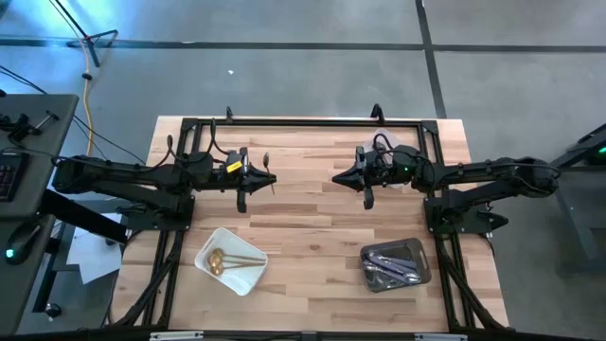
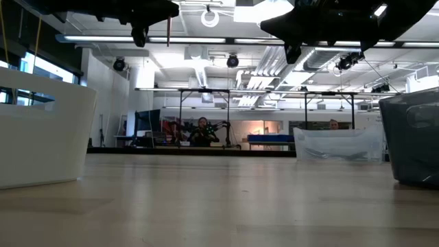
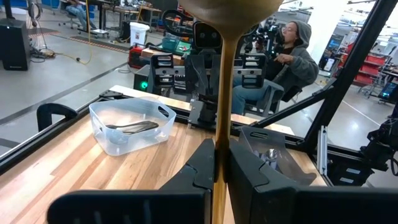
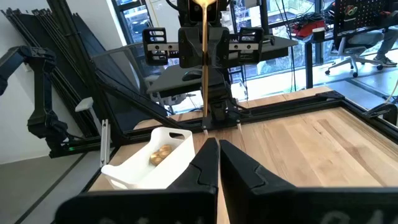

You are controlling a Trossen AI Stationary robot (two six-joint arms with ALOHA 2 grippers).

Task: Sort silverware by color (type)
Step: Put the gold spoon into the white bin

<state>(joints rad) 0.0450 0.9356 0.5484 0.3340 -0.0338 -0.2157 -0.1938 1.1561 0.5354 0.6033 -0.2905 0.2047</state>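
While both arms hang above the far half of the table (image 1: 312, 223), the left gripper (image 1: 273, 179) is clamped on a gold spoon (image 3: 224, 99), and the right gripper (image 1: 336, 179) faces it, closed on nothing. Bare wood lies between them and the near edge. A white tray (image 1: 248, 280) near the left front holds gold spoons (image 1: 227, 259); a dark grey tray (image 1: 423, 270) near the right front holds silver utensils (image 1: 390, 268).
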